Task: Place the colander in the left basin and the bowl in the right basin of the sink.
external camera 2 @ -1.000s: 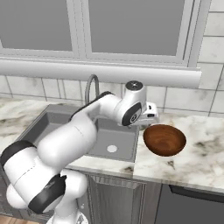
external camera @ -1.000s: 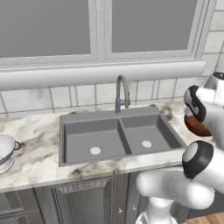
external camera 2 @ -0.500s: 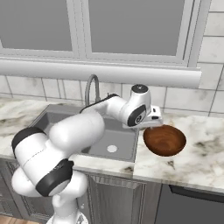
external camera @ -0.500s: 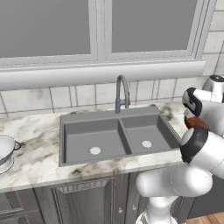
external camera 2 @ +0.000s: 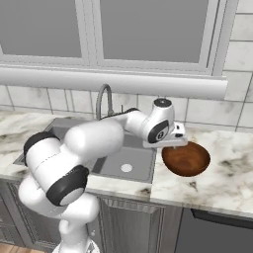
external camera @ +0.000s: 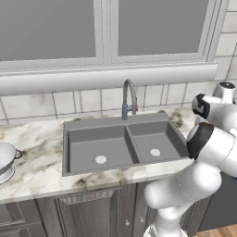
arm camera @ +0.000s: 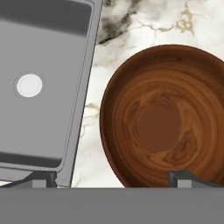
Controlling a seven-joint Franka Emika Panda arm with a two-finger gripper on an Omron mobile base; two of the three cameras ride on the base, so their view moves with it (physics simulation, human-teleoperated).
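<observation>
reddish-brown bowl (arm camera: 164, 118): one; colander (external camera: 5, 159): one; basins: two; gripper (arm camera: 113, 177) spread, empty.

A marble counter (external camera: 39, 166) – grey cabinets (external camera: 83, 213) below, window (external camera: 106, 28) above.

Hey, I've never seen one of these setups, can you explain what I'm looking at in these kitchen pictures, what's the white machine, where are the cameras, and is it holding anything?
The white machine is a robot arm on a base, in a computer-drawn kitchen. Two pictures come from cameras behind the arm, one to its left, one to its right. The third looks down from the hand itself.

On the marble counter sits a grey double sink with a left basin and a right basin. A white colander stands on the counter to the left of the sink. A reddish-brown bowl sits on the counter to the right.

The gripper is over the bowl's near rim with its jaws wide open. It holds nothing.
</observation>
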